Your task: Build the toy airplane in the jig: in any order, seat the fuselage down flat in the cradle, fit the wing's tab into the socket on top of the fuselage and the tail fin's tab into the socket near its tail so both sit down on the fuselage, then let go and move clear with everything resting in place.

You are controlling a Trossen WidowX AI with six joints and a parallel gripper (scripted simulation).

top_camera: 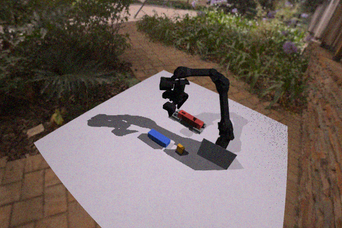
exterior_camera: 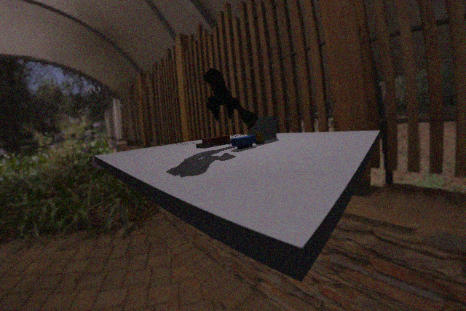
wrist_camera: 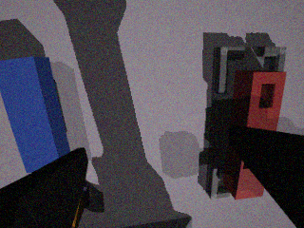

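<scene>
Fuselage (top_camera: 191, 119) (exterior_camera: 215, 140) (wrist_camera: 264, 102): red, brighter on top, darker red on shaded side; sockets read near-black. Jig (top_camera: 199, 131) (wrist_camera: 222, 71): grey, w/ paler grey edges & dk grey recesses. Long block (top_camera: 158, 138) (exterior_camera: 242, 140) (wrist_camera: 29, 111): solid blue, sides deeper blue. Small block (top_camera: 180, 148) (exterior_camera: 259, 137): orange-yellow, dk mustard in exterior view. Arm (top_camera: 224, 104) (exterior_camera: 222, 92) & jaws (top_camera: 174, 110) (exterior_camera: 223, 116): all blk. Upright panel (top_camera: 216, 154) (exterior_camera: 264, 128): plain dk grey. Desk (top_camera: 154, 187) (exterior_camera: 285, 187): pale lilac-grey top, fine speckle, near-blk edge; shadows mid-grey.
</scene>
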